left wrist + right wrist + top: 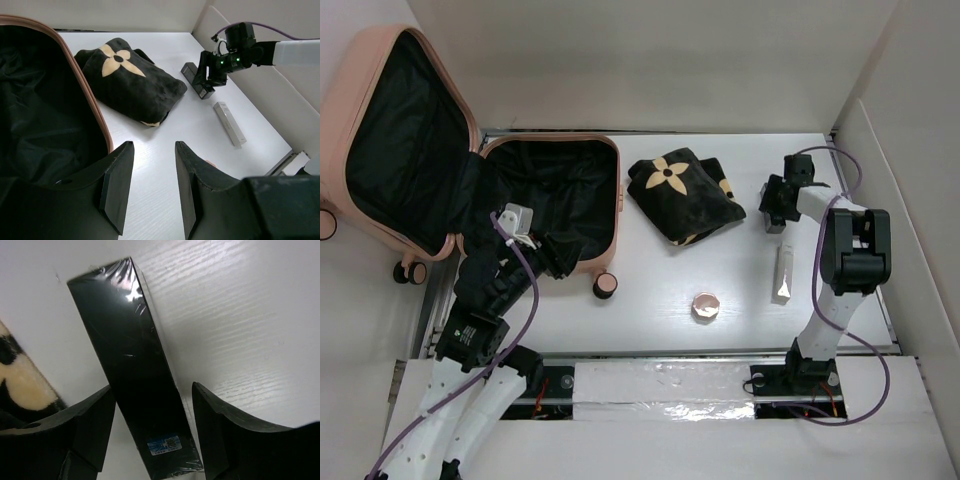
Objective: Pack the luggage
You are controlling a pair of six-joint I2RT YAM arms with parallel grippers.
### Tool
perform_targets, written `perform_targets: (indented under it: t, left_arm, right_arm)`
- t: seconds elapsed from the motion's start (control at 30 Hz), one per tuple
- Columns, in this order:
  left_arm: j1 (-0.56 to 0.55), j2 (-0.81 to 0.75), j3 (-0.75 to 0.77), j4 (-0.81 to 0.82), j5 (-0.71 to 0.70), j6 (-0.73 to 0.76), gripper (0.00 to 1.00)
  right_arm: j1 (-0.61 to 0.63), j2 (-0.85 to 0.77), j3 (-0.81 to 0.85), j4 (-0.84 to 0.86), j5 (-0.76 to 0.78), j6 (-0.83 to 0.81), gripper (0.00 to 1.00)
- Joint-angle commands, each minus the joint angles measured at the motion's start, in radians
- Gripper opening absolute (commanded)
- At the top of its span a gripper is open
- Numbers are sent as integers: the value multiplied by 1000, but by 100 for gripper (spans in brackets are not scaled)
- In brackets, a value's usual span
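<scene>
The luggage (420, 140) is a peach-pink suitcase lying open at the left, its lid raised and its black lining showing; its rim also shows in the left wrist view (90, 95). My left gripper (558, 256) is open and empty at the suitcase's front right edge, high above the table (154, 145). My right gripper (775, 212) is open, its jaws straddling one end of a black shrink-wrapped box (135, 370) that lies on the table. The left jaw is close to the box and the right jaw stands apart from it.
A folded black blanket with a tan flower (685, 195) lies right of the suitcase. A long white box (782, 272) and a small round copper-pink thing (704, 305) lie nearer the front. White walls close in the back and right sides.
</scene>
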Motion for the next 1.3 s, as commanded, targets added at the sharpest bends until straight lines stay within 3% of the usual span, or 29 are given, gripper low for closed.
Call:
perform_targets:
  t: [0.0, 0.03, 0.07, 0.17, 0.33, 0.5, 0.67, 0.83, 0.9, 0.93, 0.97, 1.07, 1.1, 1.17, 1.23, 1.27]
  left_arm:
    - [-3, -14, -3, 27, -14, 8, 35]
    - [-3, -14, -3, 25, -11, 8, 35]
    - [-3, -19, -5, 27, -9, 10, 35]
    - [-3, -20, -3, 28, -17, 10, 35]
    - [-3, -19, -3, 30, -14, 10, 35]
    - [-3, -22, 4, 16, -60, 5, 35]
    - [-3, -39, 3, 8, -96, 3, 35]
    - [-3, -54, 1, 7, -116, 2, 35]
    - [-3, -59, 0, 7, -112, 0, 35]
    - [-3, -65, -2, 8, -115, 0, 35]
    - [-3, -66, -2, 8, -118, 0, 35]
    - [-3, -68, 0, -1, -126, -1, 35]
    - [-3, -72, -2, 0, -124, -1, 36]
    - [-3, -77, -2, 0, -124, -1, 35]
    - [-3, -82, -2, 2, -120, -1, 36]
    - [-3, -86, -3, 0, -116, -3, 35]
  right_arm:
    - [29, 16, 34, -51, 39, -26, 66]
    - [29, 21, 42, -64, 45, -25, 58]
    - [29, 25, 48, -71, 44, -21, 44]
    - [38, -16, 31, -50, 36, -11, 33]
    - [151, -259, 23, -30, -16, -15, 31]
    - [477, -323, 88, 1, -88, 12, 32]
    - [710, -199, 190, 214, -208, 130, 34]
    - [868, 98, 587, 177, -228, 156, 34]
    - [877, 177, 693, 159, -225, 179, 44]
    - [877, 236, 742, 136, -240, 190, 54]
    - [877, 251, 799, 137, -264, 207, 74]
    - [864, 203, 768, 172, -248, 204, 98]
    - [851, 171, 733, 182, -231, 201, 100]
    - [818, 34, 628, 229, -202, 199, 98]
    - [747, -82, 392, 311, -185, 206, 90]
    - [720, -144, 299, 336, -144, 215, 69]
